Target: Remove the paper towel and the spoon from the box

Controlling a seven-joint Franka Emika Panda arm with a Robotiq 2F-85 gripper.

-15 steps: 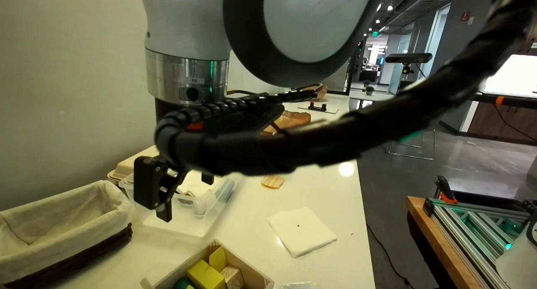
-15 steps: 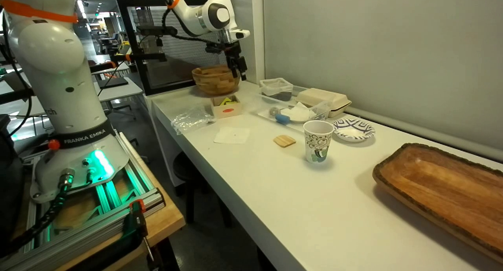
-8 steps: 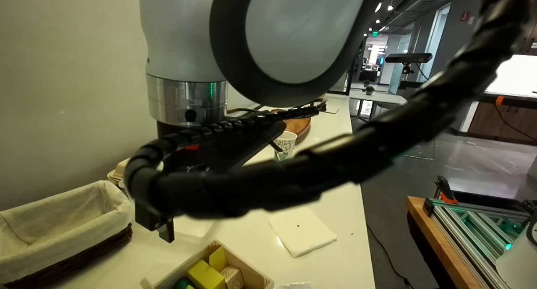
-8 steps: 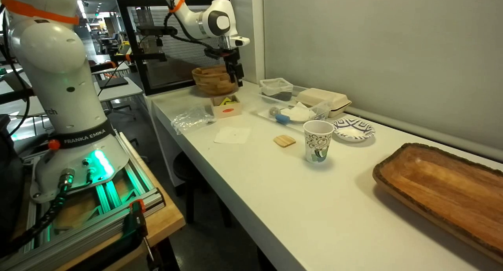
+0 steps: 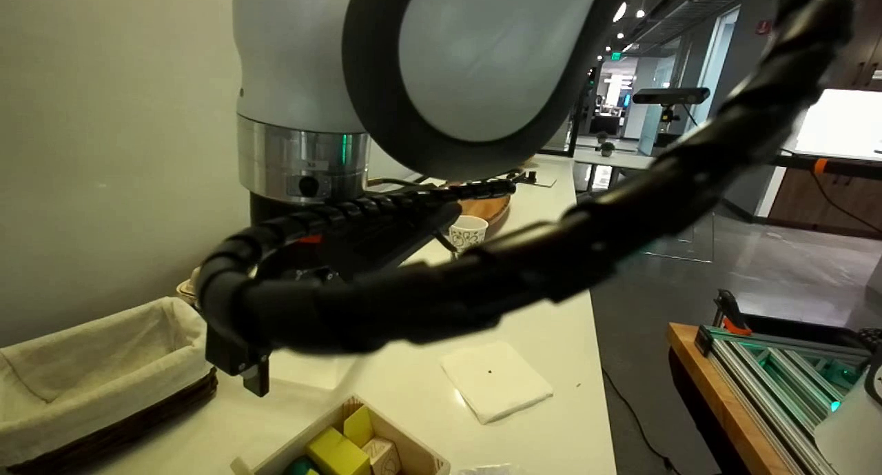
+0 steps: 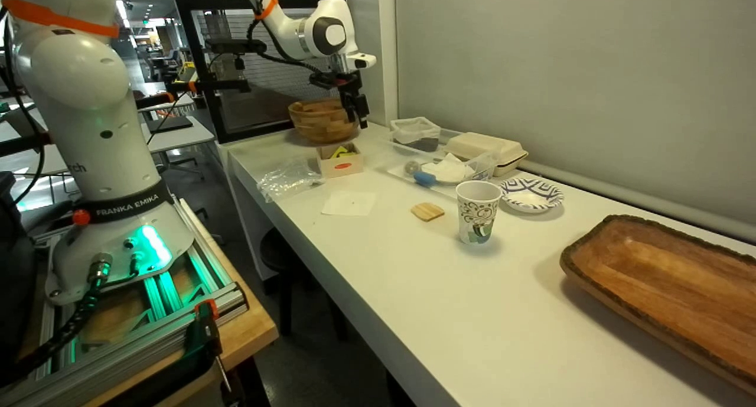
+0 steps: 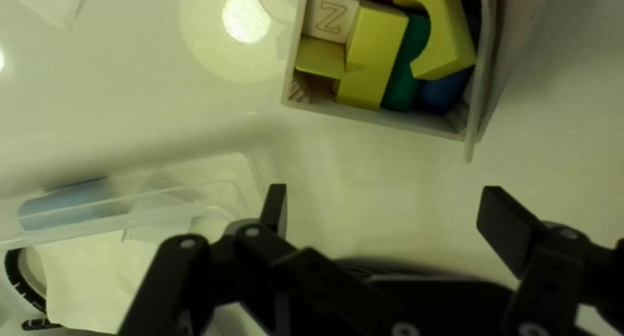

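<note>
The box (image 6: 341,167) has pale tan sides and holds several yellow-green, green and blue blocks. It also shows in an exterior view (image 5: 411,430) and at the top of the wrist view (image 7: 378,122). A crumpled white paper towel (image 6: 455,166) lies inside the clear plastic tub, and it shows at the lower left of the wrist view (image 7: 92,282). The spoon cannot be made out. My gripper (image 7: 384,192) is open and empty above the table, between the tub and the box's lower edge in the wrist view. It also shows behind the box in an exterior view (image 6: 359,121).
The clear tub (image 6: 407,185), with a blue item (image 6: 425,178) at its near side, stands beside a lidded tan container (image 6: 487,147). A cloth-lined basket (image 5: 103,371) is by the wall. A square napkin (image 5: 495,382), paper cup (image 6: 477,212) and plastic wrap (image 6: 289,179) lie around.
The arm has come down, most of it in the first half second, then shifted slightly toward the wall. It now covers the tub in an exterior view. The objects have not moved.
</note>
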